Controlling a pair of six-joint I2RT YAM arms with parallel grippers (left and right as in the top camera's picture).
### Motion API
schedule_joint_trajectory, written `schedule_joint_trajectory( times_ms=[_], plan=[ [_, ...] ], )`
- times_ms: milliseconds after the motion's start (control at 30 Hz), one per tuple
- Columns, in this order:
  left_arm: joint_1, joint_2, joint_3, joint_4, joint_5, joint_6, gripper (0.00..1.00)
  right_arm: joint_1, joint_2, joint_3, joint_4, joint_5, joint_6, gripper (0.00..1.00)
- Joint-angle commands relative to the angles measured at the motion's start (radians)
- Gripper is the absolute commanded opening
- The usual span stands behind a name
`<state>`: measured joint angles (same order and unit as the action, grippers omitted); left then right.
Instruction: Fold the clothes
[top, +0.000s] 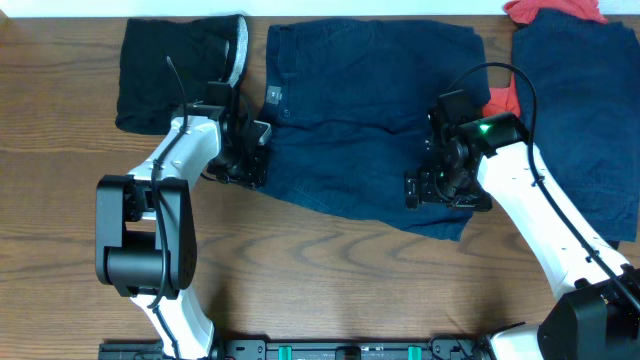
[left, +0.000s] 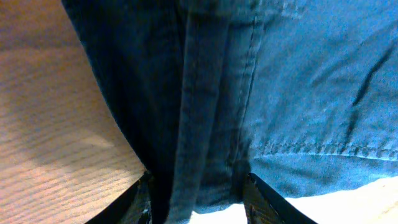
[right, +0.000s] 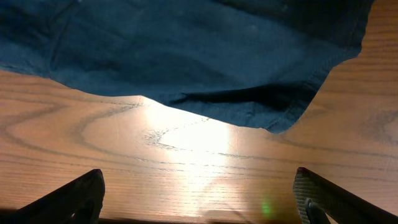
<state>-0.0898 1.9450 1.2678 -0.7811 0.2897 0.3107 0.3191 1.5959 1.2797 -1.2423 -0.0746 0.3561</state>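
Observation:
Navy shorts lie spread flat at the middle of the table's far side. My left gripper is at their left edge. In the left wrist view a bunched fold of the shorts fills the gap between the two fingers, and this gripper is part open around it. My right gripper hovers at the shorts' lower right hem. In the right wrist view it stands wide open over bare wood, with the hem just beyond the fingertips and nothing between them.
A folded black piece with a grey band lies at the back left, close to the left arm. Another navy garment covers the back right, with red-orange fabric above it and at its left edge. Bare wood fills the table's front.

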Motion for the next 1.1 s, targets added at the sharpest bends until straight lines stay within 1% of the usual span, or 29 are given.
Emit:
schedule_joint_trajectory(
  times_ms=[0, 100, 133, 200, 233, 267, 433, 500, 633, 700, 800, 933, 1067],
  plan=[
    [-0.001, 0.034, -0.019, -0.006, 0.016, -0.01, 0.47, 0.01, -0.008, -0.009, 0.002, 0.005, 0.014, 0.95],
    [-0.001, 0.06, -0.021, -0.006, 0.013, -0.039, 0.46, 0.009, -0.008, -0.027, 0.001, 0.037, 0.058, 0.94],
    [-0.001, 0.068, -0.021, -0.006, 0.013, -0.048, 0.4, 0.008, -0.008, -0.039, 0.005, 0.052, 0.079, 0.94],
    [-0.001, 0.075, -0.021, -0.006, 0.013, -0.066, 0.22, 0.005, -0.008, -0.064, 0.027, 0.064, 0.093, 0.95],
    [-0.001, 0.075, -0.021, -0.006, 0.013, -0.079, 0.09, 0.003, -0.008, -0.077, 0.042, 0.063, 0.093, 0.94],
    [0.0, 0.075, -0.021, -0.005, 0.013, -0.094, 0.06, 0.002, -0.008, -0.092, 0.063, 0.063, 0.093, 0.94],
    [0.0, 0.075, -0.02, 0.008, 0.013, -0.19, 0.06, 0.0, -0.008, -0.151, 0.134, 0.064, 0.094, 0.93],
    [0.0, 0.075, -0.02, 0.021, 0.013, -0.242, 0.06, 0.0, -0.007, -0.187, 0.161, 0.076, 0.122, 0.92],
    [0.0, 0.075, -0.02, 0.04, 0.013, -0.312, 0.06, 0.0, -0.007, -0.275, 0.219, 0.087, 0.195, 0.85],
    [0.0, 0.075, -0.02, 0.047, 0.013, -0.317, 0.06, 0.0, -0.007, -0.317, 0.238, 0.086, 0.228, 0.83],
    [0.0, 0.075, -0.02, 0.051, 0.013, -0.316, 0.06, 0.0, -0.007, -0.351, 0.245, 0.102, 0.258, 0.81],
    [0.0, 0.075, -0.02, 0.052, 0.013, -0.316, 0.06, 0.0, -0.007, -0.372, 0.259, 0.149, 0.27, 0.81],
    [0.0, 0.075, -0.02, 0.054, 0.013, -0.316, 0.05, 0.0, -0.007, -0.407, 0.322, 0.177, 0.278, 0.79]
  ],
)
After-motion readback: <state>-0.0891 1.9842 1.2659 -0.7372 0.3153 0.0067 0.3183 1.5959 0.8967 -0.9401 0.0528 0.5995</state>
